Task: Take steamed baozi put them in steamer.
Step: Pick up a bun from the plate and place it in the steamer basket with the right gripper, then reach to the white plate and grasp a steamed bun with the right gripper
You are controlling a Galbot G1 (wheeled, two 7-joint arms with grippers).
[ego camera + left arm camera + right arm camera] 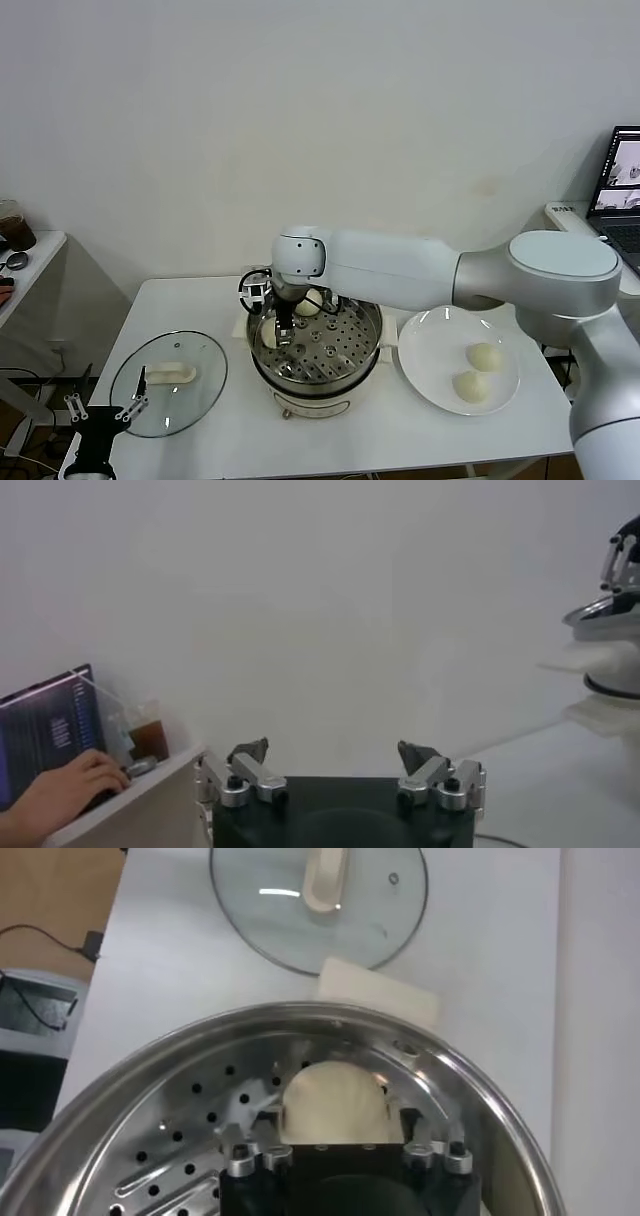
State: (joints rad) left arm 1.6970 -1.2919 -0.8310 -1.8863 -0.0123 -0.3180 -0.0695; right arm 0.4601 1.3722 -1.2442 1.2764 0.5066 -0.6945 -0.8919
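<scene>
Two baozi [310,302] in steamer [362,362]

The right arm [430,272] is chunky, with smooth white-grey rounded shells and a big disc-shaped joint cap. Both grippers are black blocks with silver finger links held by dark screws, and the left gripper [340,765] has dark fingertips [252,750].

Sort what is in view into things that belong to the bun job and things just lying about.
Part of the job:
- two buns on the plate
- two buns in the steamer
- steamer
- plate
- right gripper, over the steamer
- left gripper, parked above the table's left edge

Lying about:
- glass lid
- laptop
</scene>
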